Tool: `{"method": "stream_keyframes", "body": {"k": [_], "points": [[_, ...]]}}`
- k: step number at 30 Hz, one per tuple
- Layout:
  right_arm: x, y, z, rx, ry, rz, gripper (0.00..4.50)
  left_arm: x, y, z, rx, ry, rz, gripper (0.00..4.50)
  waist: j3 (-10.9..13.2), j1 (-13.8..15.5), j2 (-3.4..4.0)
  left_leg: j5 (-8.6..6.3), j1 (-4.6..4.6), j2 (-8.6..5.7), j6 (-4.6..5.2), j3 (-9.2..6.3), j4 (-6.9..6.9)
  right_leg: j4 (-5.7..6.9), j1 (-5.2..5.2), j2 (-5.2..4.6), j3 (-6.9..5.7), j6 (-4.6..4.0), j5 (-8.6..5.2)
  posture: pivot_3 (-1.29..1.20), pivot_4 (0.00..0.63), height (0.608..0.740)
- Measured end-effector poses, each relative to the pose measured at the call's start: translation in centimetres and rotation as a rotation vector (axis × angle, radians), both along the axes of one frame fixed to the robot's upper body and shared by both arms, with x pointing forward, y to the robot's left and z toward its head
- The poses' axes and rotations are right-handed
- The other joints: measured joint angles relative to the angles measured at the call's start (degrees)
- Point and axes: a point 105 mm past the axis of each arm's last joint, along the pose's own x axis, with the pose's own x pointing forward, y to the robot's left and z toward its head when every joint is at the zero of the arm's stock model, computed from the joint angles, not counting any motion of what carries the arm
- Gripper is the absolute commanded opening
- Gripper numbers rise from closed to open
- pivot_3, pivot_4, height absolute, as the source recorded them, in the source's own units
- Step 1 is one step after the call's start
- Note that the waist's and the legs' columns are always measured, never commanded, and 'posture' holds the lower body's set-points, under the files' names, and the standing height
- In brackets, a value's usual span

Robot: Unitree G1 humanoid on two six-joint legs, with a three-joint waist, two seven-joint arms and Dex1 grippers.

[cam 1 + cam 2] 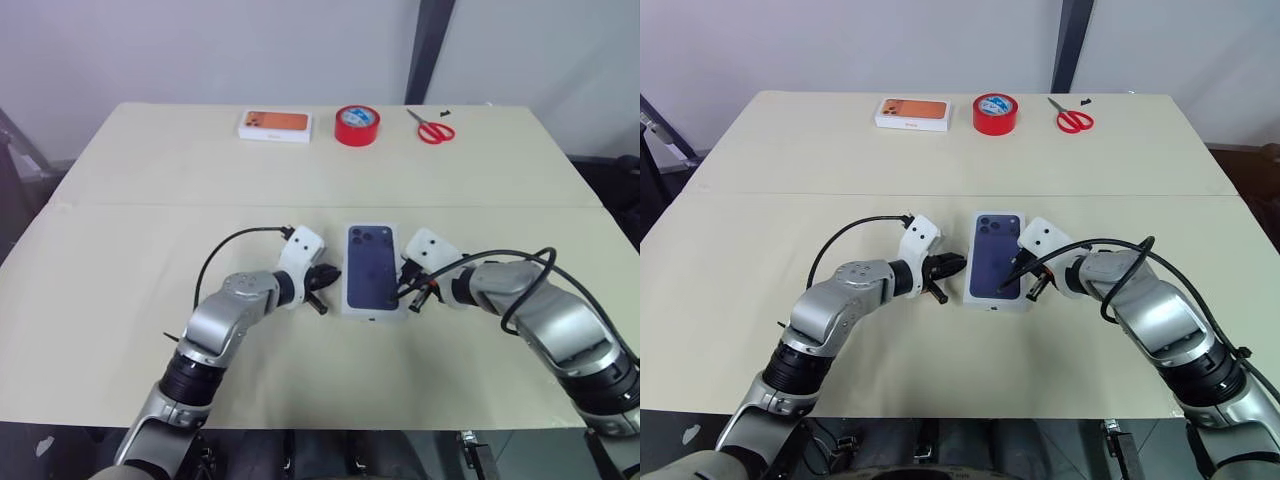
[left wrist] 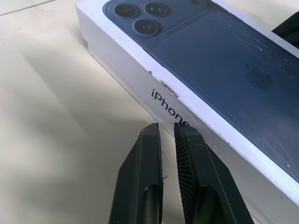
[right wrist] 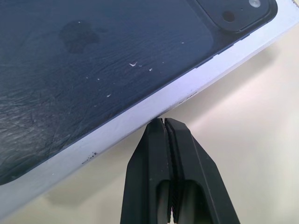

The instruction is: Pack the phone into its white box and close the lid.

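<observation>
The lid [image 1: 371, 268], white with a dark blue phone printed on its face, lies flat and face up in the middle of the table. It covers the white box, so the box and the phone are hidden. My left gripper [image 1: 324, 287] sits close against the lid's left side. In the left wrist view its fingers [image 2: 187, 154] stand nearly together with a thin slit and nothing between them, tips by the "iPhone" lettering. On the lid's right side my right gripper [image 1: 408, 294] is shut and empty, its tip [image 3: 163, 122] against the lower edge of the lid's wall.
At the back of the table lie a white box with an orange phone picture [image 1: 274, 125], a red tape roll [image 1: 357, 125] and red scissors [image 1: 432, 129]. Bare beige tabletop [image 1: 130, 260] spreads around the lid. A seam crosses the table behind it.
</observation>
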Motion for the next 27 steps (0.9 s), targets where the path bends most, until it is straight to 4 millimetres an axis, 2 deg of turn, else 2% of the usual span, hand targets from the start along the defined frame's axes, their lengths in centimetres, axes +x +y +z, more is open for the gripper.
{"method": "stream_keyframes", "body": {"k": [11, 16, 21, 27], "points": [[-0.1, -0.8, 0.0, -0.027, 0.006, -0.006, 0.06, 0.0, -0.3, 0.4, 0.019, -0.026, -0.026, 0.56, 0.0, 0.0, 0.00, 0.00, 0.00, 0.00, 0.00, 0.00, 0.01, 0.00, 0.00, 0.00, 0.00, 0.00, 0.00, 0.00, 0.150, 0.725], [0.0, -1.3, 1.0, -0.026, -0.029, 0.010, 0.06, 0.0, -0.4, 0.8, 0.014, -0.043, -0.033, 0.56, 0.0, 0.0, 0.00, 0.00, 0.00, 0.00, 0.00, 0.00, 0.01, 0.00, 0.00, 0.00, 0.00, 0.00, 0.00, 0.00, 0.150, 0.725], [0.2, -2.7, 2.4, -0.018, -0.075, 0.023, 0.06, 0.1, -0.1, 0.7, 0.027, -0.049, -0.031, 0.56, 0.0, 0.0, 0.00, -0.01, -0.01, 0.00, 0.02, 0.00, 0.03, 0.00, 0.02, 0.01, -0.01, 0.00, 0.00, 0.00, 0.150, 0.725], [-1.0, -1.9, 2.6, 0.052, -0.058, 0.121, 0.06, 0.6, 1.0, 0.8, 0.016, -0.047, 0.015, 0.56, 0.0, -0.1, 0.00, -0.01, -0.01, 0.01, 0.02, 0.00, 0.03, 0.02, 0.02, 0.03, -0.01, 0.00, 0.00, 0.00, 0.150, 0.725]]}}
